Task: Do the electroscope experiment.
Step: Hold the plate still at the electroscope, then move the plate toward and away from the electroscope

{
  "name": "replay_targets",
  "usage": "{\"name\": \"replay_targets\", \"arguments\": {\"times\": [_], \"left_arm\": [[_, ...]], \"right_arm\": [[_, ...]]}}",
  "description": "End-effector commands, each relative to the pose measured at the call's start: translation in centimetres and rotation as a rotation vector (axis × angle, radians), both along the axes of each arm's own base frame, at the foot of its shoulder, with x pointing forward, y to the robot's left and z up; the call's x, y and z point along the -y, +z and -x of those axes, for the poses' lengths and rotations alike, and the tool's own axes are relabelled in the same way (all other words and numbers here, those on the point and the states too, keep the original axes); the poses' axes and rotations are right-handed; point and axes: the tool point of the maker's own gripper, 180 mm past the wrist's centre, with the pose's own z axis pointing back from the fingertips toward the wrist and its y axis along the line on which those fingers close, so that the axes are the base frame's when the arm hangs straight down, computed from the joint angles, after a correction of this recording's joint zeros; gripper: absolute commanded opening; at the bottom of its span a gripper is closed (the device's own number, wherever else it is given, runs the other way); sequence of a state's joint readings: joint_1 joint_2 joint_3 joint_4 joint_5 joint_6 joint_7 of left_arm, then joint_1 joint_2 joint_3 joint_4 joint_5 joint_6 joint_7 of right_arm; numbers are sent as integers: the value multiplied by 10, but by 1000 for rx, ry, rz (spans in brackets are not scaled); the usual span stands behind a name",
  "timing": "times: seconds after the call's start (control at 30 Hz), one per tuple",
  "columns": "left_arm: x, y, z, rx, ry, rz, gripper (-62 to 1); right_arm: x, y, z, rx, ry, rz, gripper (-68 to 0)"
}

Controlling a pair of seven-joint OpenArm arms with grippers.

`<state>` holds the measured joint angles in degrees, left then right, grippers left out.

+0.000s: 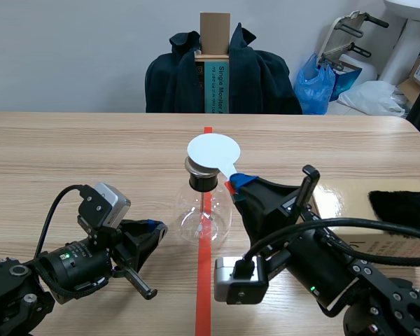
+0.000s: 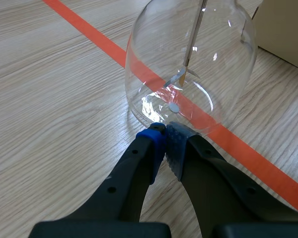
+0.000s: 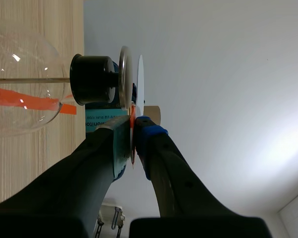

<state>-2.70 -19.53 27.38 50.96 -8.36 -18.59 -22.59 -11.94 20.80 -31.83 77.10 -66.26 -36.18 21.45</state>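
Centrally, the glass electroscope flask (image 1: 204,215) stands upright on the orange-red tape line (image 1: 204,294), with a black stopper (image 1: 201,182) in its neck and a metal plate (image 3: 125,77) on top. The right gripper (image 1: 236,183) pinches the red handle (image 3: 132,116) of a white disc (image 1: 213,151), held just over that plate. The left gripper (image 2: 165,135) sits low just beside the flask's base, its 2 fingers pressed together on nothing. A cardboard box (image 1: 350,199) lies at the right

Glossy glass flask (image 1: 204,217), wood-grain table (image 1: 91,154)
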Motion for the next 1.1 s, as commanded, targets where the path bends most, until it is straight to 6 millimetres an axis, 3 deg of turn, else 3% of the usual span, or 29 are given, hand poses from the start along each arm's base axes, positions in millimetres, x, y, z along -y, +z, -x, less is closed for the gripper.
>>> {"name": "replay_targets", "arguments": {"times": [0.0, 0.57, 0.73, 1.07], "left_arm": [[0, 7, -5, 22, 3, 12, -581], [0, 7, -5, 22, 3, 12, -581], [0, 7, -5, 22, 3, 12, -581], [0, 7, -5, 22, 3, 12, -581]], "right_arm": [[7, 13, -11, 46, -28, -3, -669], [53, 13, -40, 30, -328, -23, -669], [51, 13, -39, 31, -314, -21, -669], [23, 13, -23, 44, -139, -4, -669]]}}
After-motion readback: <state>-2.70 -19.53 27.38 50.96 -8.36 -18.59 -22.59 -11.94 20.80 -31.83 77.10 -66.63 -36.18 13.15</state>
